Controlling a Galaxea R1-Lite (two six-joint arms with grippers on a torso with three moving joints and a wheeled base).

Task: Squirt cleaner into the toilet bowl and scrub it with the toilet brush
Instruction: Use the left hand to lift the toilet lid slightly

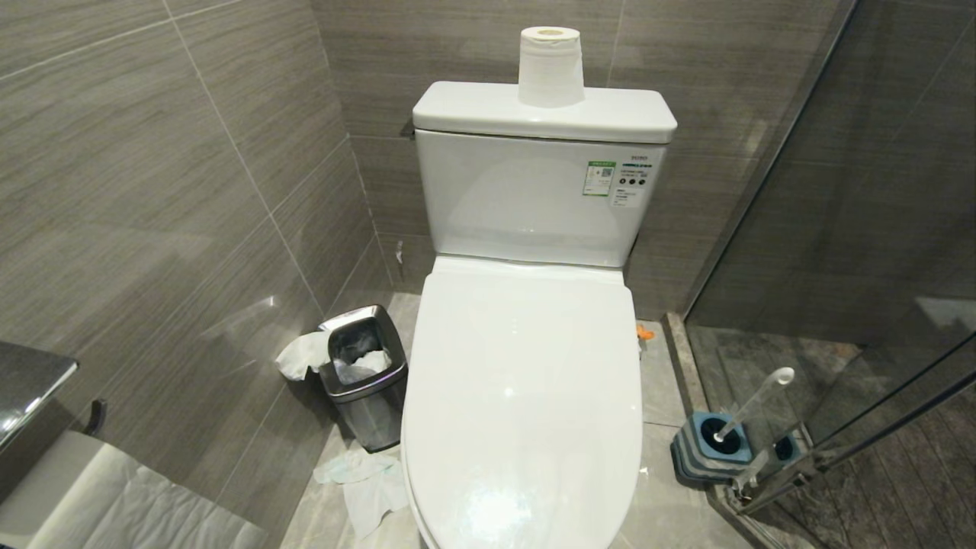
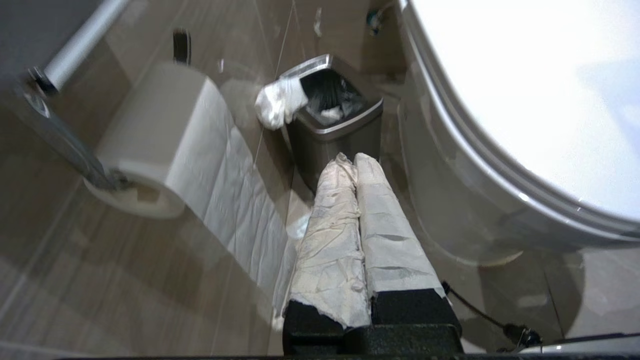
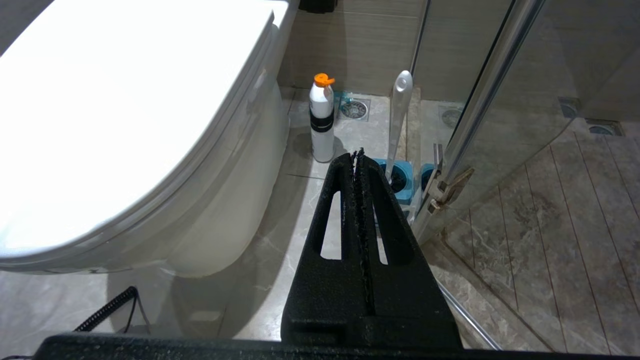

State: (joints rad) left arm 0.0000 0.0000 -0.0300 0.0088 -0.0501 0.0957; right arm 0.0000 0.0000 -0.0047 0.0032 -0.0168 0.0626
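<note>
Toilet [image 1: 526,396]: white, lid down over the bowl; tank behind it against the tiled wall, green-white sticker on its front.
Paper roll [image 1: 550,67]: upright on the tank lid.
Brush [image 1: 755,402]: white handle leaning out of its blue-topped holder [image 1: 705,450] on the floor to the toilet's right, beside the glass door [image 1: 862,366]; bristle head hidden in the holder.
Bottle [image 3: 322,118]: white with an orange cap, upright on the floor between the toilet base and the brush, near a floor drain [image 3: 354,109].
Bin [image 1: 364,374]: steel, on the floor left of the toilet, tissue hanging over its rim; crumpled tissue [image 1: 364,480] on the floor in front of it.
Left gripper [image 2: 353,161]: paper-wrapped fingers pressed together, holding nothing, above the floor beside the bin.
Right gripper [image 3: 358,155]: black fingers together, empty, pointed towards the holder.
</note>
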